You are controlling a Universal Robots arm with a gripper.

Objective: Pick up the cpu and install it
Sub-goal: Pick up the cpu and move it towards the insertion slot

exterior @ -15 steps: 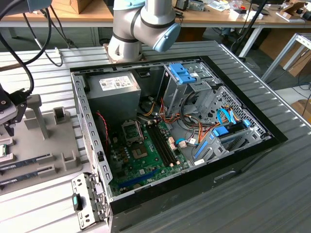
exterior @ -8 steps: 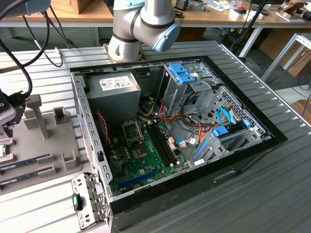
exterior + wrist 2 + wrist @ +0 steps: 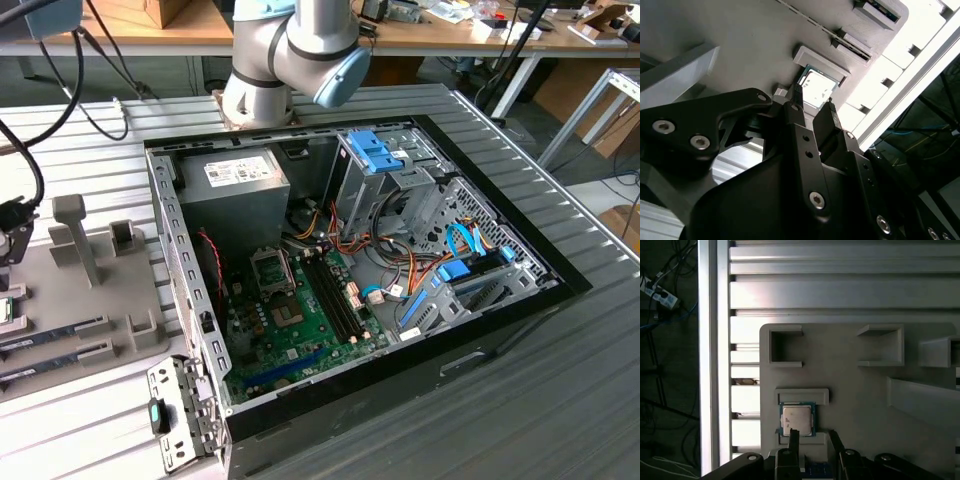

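The cpu [image 3: 797, 420], a small square chip with a silver-grey top and a green edge, lies flat in a shallow holder on the grey fixture plate [image 3: 855, 390]. In both wrist views my gripper [image 3: 813, 436] hovers just above it, open, with nothing between the black fingers [image 3: 793, 440]. In the second wrist view the cpu [image 3: 817, 86] shows just beyond the tips of the gripper [image 3: 814, 100]. The silver-grey square socket frame [image 3: 272, 270] sits on the green motherboard [image 3: 300, 335] inside the open computer case, far from the gripper.
The fixture plate [image 3: 90, 300] lies at the exterior view's left, with upright grey posts [image 3: 75, 235] and memory sticks [image 3: 55, 335] in slots. The case wall [image 3: 185, 290] stands between the plate and the motherboard. Cables and drive cages [image 3: 400, 180] crowd the case's far side.
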